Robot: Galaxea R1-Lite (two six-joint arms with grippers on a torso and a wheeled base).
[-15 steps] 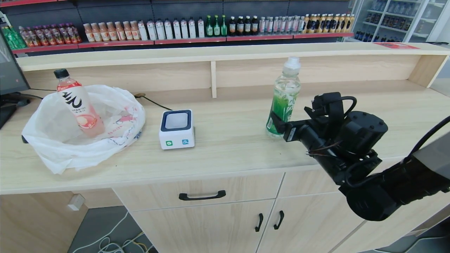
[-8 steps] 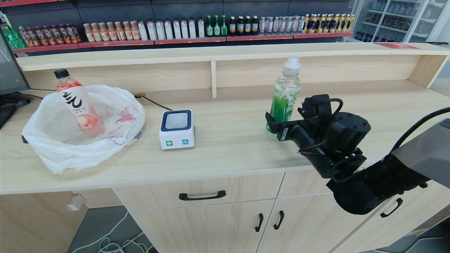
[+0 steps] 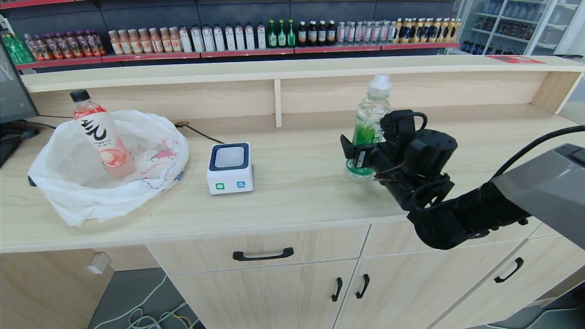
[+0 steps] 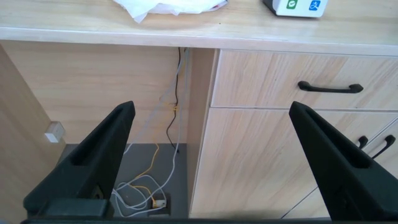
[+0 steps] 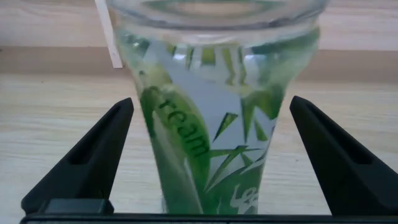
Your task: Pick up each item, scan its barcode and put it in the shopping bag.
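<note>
A clear bottle with a green label [image 3: 371, 119] stands upright on the wooden counter [image 3: 297, 192], right of the white scanner box [image 3: 230, 167]. My right gripper [image 3: 365, 153] is open, its fingers on either side of the bottle's lower half. In the right wrist view the green bottle [image 5: 217, 124] stands between the open fingers [image 5: 93, 162] with a gap on each side. A pink drink bottle [image 3: 103, 137] leans inside the white shopping bag [image 3: 91, 187] at the left. My left gripper [image 4: 211, 109] hangs open in front of the counter edge, facing the cabinet front.
A raised shelf ledge [image 3: 274, 73] runs along the back of the counter with a divider behind the scanner. A dark cable [image 3: 201, 133] lies between bag and scanner. A monitor [image 3: 11, 96] stands at the far left. Drawers with black handles [image 3: 262, 254] are below.
My right arm has moved forward and to the left towards the green bottle, bringing its open fingers around the bottle's lower part. Bag, pink bottle and scanner have not moved.
</note>
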